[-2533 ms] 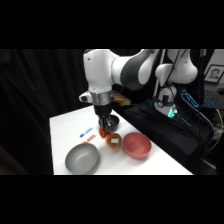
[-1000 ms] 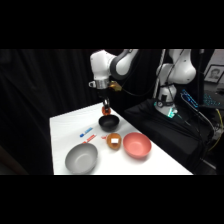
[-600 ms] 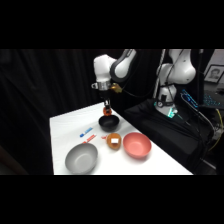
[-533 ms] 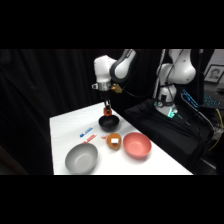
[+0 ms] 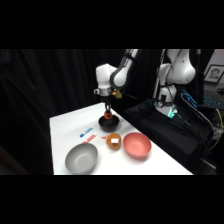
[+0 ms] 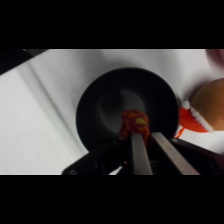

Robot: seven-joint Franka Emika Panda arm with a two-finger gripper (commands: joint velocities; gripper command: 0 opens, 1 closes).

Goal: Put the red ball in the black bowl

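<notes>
The gripper [image 6: 141,134] is clenching the red ball [image 6: 134,123] between its 2 fingers [image 6: 137,155], which are rising from the bottom edge of the wrist view and pinching the ball at their tips. The ball is hanging directly over the black bowl [image 6: 100,107], above its inner floor and a little toward the near rim, and it is not resting on the bowl as far as the views show. In the side view the gripper [image 5: 107,114] is pointing straight down just above the black bowl [image 5: 109,123], with the ball [image 5: 106,116] showing as a small red spot at the fingertips.

Beyond the black bowl, a small brown object [image 5: 114,141] is sitting just beside it, a pinkish-red bowl [image 5: 137,144] and a grey bowl [image 5: 81,158] are lying farther out on the white table [image 5: 65,130], and some small blue and red bits [image 5: 87,133] are lying near the black bowl.

My judgement: the carry is nearly finished and only the release is remaining. The risk is the ball bouncing or rolling off the glossy curved wall if it is dropped from where it is hanging, and hopping over the near rim toward the brown object. Uneven opening of the fingers could also flick it sideways.
</notes>
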